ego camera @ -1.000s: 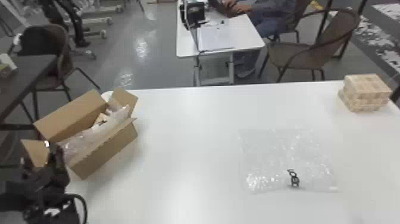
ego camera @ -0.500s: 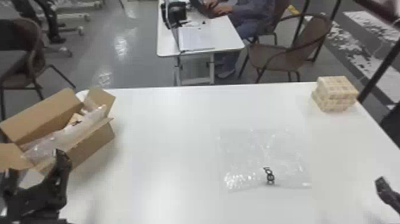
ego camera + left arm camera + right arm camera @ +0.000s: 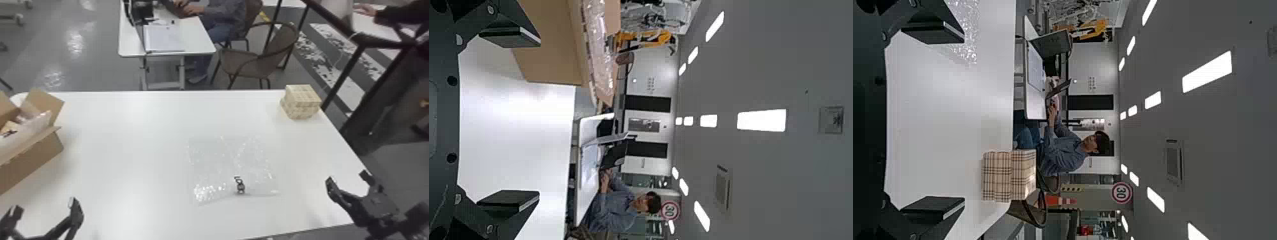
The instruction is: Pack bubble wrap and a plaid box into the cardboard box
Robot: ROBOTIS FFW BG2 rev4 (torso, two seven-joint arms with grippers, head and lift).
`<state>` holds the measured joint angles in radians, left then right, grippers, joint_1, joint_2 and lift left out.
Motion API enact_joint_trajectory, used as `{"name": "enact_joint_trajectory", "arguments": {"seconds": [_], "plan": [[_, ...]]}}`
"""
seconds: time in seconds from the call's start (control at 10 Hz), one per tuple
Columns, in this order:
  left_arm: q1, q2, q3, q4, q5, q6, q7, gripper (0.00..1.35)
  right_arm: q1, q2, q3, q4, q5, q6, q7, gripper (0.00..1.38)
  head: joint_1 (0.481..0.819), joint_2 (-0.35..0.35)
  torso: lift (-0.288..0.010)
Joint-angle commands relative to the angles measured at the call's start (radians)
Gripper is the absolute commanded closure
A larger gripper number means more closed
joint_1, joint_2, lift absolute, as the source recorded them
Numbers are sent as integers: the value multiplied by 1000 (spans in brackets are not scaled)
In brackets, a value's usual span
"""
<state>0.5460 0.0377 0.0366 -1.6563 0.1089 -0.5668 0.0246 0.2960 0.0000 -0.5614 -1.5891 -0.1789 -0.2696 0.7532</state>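
Clear, flat bubble wrap sheet (image 3: 223,166) lies mid-surface on white table (image 3: 127,143). Tan plaid box (image 3: 300,102) sits at far right corner. Both unpacked. Right black two-finger gripper (image 3: 348,178): near right edge, fingers wide apart, empty. Left black two-finger gripper (image 3: 44,207): same, near side. Likely step: wrap pickup. Go low, pinch an edge, lift slowly; thin film may slip or sag. Open brown cardboard box (image 3: 32,156), left: flaps splayed, clear plastic (image 3: 38,123) and tan item (image 3: 9,127) inside.

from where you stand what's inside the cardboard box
The cardboard box holds clear wrap along its near side and something beige beside it. The floor can't be seen: wrap and near wall cover it.
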Motion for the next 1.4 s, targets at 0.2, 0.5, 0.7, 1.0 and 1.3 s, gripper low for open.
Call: {"name": "enact_joint_trajectory", "arguments": {"seconds": [0.2,0.5,0.7,1.0,1.3], "plan": [[23,-40,49,23,-21,18,-48,208,80,1,37,-57,50,-34,-45,145,695,-161,-110],[8,-40,89,21,-48,48,-118,208,77,1,37,-45,72,-33,-46,145,695,-143,-110],[-3,-40,95,24,-52,51,-120,213,77,1,37,-38,64,-28,-46,145,695,-135,-110],[-12,-40,95,26,-51,51,-124,214,68,1,38,-26,58,-17,-46,145,695,-136,-110],[-14,-40,94,26,-44,47,-126,214,58,1,49,-17,58,-17,-46,145,695,-129,-110]]}}
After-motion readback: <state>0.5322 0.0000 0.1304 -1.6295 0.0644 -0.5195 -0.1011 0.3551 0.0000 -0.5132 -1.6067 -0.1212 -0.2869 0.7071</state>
